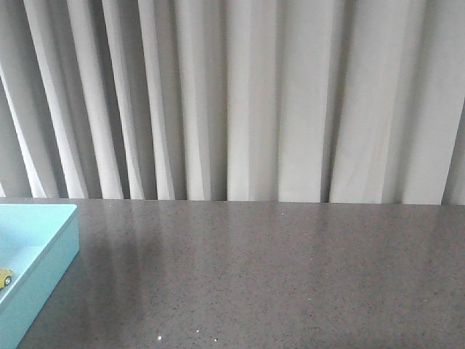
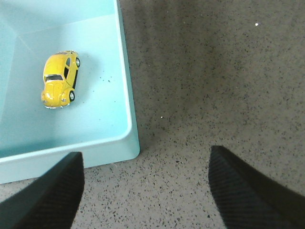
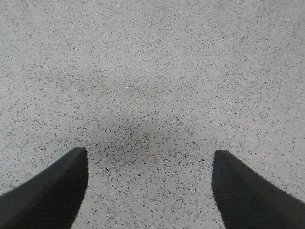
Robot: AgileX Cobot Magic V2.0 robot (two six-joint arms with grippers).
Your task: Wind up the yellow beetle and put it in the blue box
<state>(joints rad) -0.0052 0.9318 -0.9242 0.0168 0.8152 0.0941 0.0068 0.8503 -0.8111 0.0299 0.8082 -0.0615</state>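
Note:
The yellow beetle (image 2: 59,80) stands on its wheels on the floor of the blue box (image 2: 127,114), near one corner. In the front view the blue box (image 1: 51,251) sits at the table's left edge and only a sliver of the beetle (image 1: 4,277) shows. My left gripper (image 2: 147,157) is open and empty, above the bare table just outside the box's corner, apart from the beetle. My right gripper (image 3: 149,155) is open and empty over bare speckled table. Neither arm shows in the front view.
A grey speckled table (image 1: 276,276) runs across the front view. A pale pleated curtain (image 1: 247,102) hangs behind its far edge. A few dark specks lie on the box floor beside the beetle.

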